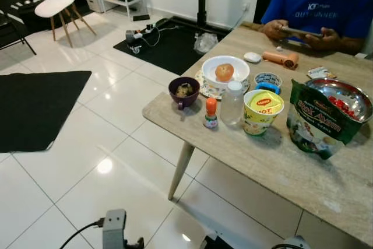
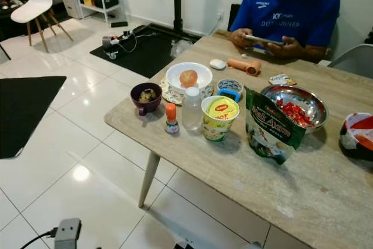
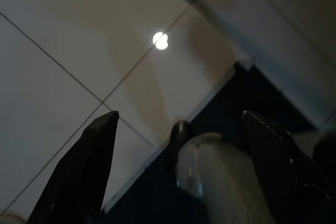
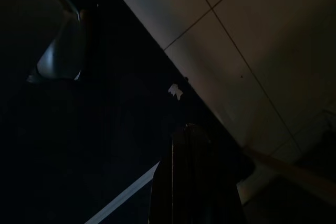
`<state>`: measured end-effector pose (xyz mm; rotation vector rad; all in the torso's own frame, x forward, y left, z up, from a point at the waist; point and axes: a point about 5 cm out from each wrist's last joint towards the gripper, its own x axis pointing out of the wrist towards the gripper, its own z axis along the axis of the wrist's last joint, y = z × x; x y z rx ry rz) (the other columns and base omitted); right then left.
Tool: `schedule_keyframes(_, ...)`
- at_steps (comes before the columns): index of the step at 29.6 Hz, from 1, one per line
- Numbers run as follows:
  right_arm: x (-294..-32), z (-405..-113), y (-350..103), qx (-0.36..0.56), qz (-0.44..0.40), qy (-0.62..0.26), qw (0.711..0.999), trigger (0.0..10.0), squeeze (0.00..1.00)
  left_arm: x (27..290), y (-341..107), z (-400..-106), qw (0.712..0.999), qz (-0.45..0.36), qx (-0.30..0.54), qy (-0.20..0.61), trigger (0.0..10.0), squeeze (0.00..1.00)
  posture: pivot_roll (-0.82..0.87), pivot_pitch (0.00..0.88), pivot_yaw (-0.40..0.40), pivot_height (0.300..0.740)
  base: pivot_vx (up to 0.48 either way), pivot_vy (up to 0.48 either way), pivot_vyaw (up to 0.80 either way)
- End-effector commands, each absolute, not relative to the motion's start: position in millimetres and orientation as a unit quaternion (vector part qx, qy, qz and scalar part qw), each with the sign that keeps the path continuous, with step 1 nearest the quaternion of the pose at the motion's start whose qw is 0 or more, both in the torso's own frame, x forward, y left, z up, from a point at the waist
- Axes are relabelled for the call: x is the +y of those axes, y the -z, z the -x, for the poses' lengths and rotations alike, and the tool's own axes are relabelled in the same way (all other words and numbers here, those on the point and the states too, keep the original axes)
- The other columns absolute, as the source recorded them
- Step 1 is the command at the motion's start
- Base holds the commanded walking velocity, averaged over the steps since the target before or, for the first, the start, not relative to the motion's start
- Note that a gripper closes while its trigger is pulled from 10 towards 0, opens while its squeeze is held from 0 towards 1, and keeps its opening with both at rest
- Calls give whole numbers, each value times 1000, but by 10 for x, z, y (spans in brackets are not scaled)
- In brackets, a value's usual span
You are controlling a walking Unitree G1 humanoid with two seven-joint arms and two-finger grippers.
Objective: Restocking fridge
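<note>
progress: i am judging the restock as not yet begun. nothing is being carried, no fridge is appearing ahead of me, and the goods are all sitting on the wooden table (image 2: 326, 196).

my claws: both arms are hanging toward the tiled floor, the left one moving. left gripper (image 3: 178, 129) is standing wide, fingers well apart, holding nothing. right gripper (image 4: 195, 182) is showing as one dark mass in the shade; i cannot tell whether it is open or closed.

stock awaiting, near the table's front edge:
- purple cup (image 2: 145, 96), something brownish inside
- small orange-capped bottle (image 2: 171, 119)
- clear bottle (image 2: 192, 109), white cap
- yellow cup noodles (image 2: 220, 118), lid reading "maggi" and "hot"
- green pouch (image 2: 271, 125), wording including "ayam"
- steel bowl (image 2: 295, 105) holding red pieces
- white bowl (image 2: 189, 77) holding a round orange-brown item, on a patterned plate

bystander: a person (image 2: 291, 10) is sitting at the far side, blue shirt printed "outrunner", looking at a phone.

remaining, in my judgement: picking up every item, finding the fridge, loading it.
</note>
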<state>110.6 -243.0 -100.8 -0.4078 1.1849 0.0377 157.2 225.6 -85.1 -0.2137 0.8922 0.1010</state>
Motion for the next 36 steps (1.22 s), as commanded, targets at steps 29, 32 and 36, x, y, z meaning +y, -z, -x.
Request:
schedule_keyframes(29,-2352,-1051,1043,563,170,-21,809,10000,0,3157,-1625,-3289,972,149,-180,-1,10000,0,2,42,37,740,0,0,-448)
schedule_keyframes(32,-2350,-1053,1042,561,170,-22,810,10000,0,3078,-1715,-3333,970,140,-195,30,10000,0,3,42,37,740,0,0,0)
schedule_keyframes(36,-2348,-1035,1049,566,178,-26,804,10000,0,2809,-1891,-3418,959,127,-220,123,10000,0,7,28,38,740,0,0,0)
